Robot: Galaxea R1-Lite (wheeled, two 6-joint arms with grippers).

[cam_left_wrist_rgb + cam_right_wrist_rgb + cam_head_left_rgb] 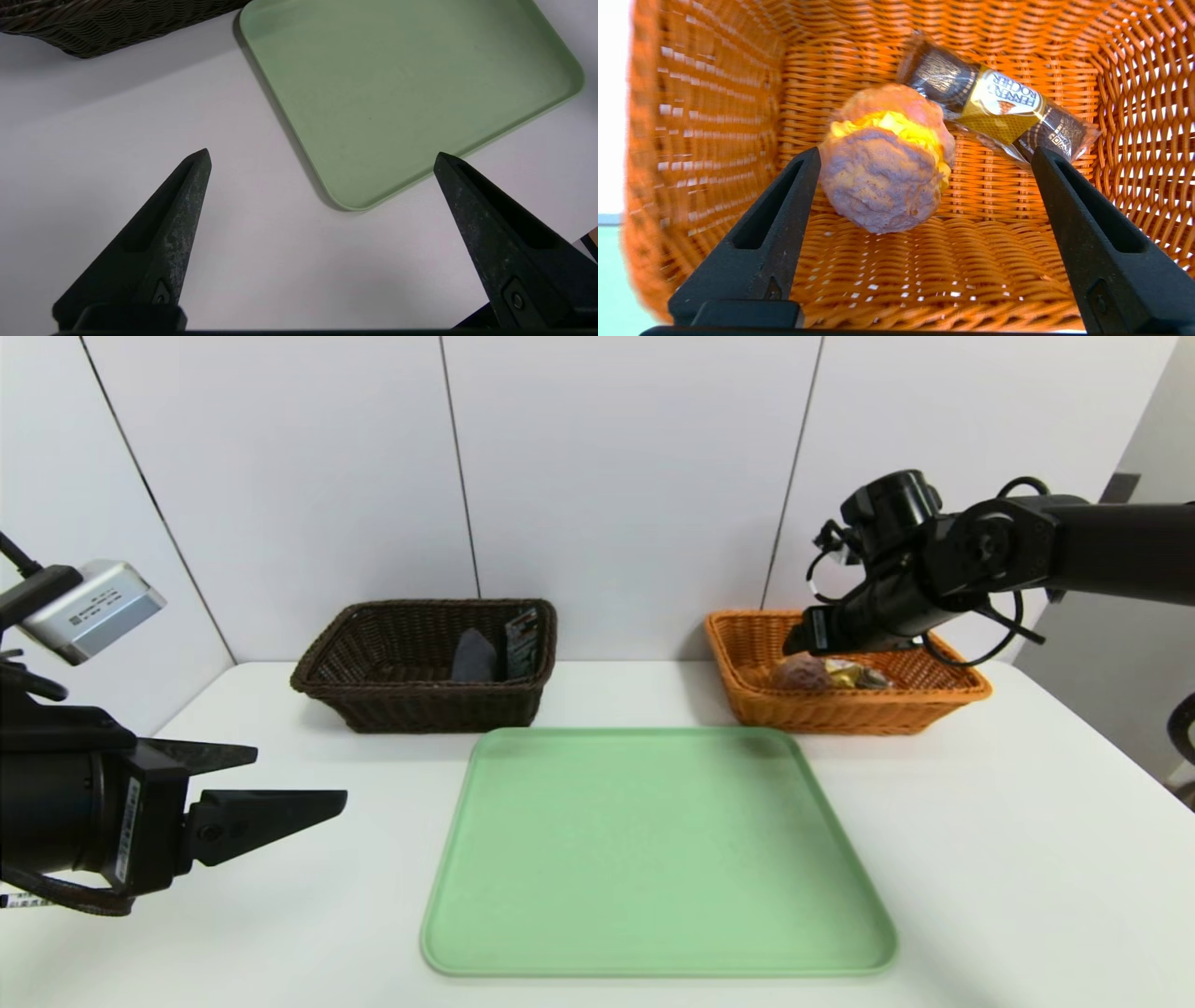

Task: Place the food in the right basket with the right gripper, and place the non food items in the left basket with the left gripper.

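Bun and Wrapped Snack Lie in the Orange Basket Under My Open Right Tool

My right tool (927, 156) is spread wide over the orange wicker basket (859, 711), holding nothing. Inside, below my fingers, I see the round bun (885, 163), pink crackled crust and yellow showing through its split, and beside it the clear-wrapped snack (999, 100) with its gold and brown contents. The basket stands on the white surface (1008, 859), toward the back on my right.

My left tool (301, 784) is also spread wide and empty, hovering over the surface to the left of the green tray (653, 859). Behind the tray, on my left, stands the dark brown wicker basket (439, 707). In it I can make out the grey cloth (474, 658) and, next to that, a dark item with pale print (522, 644), both leaning toward its right end.
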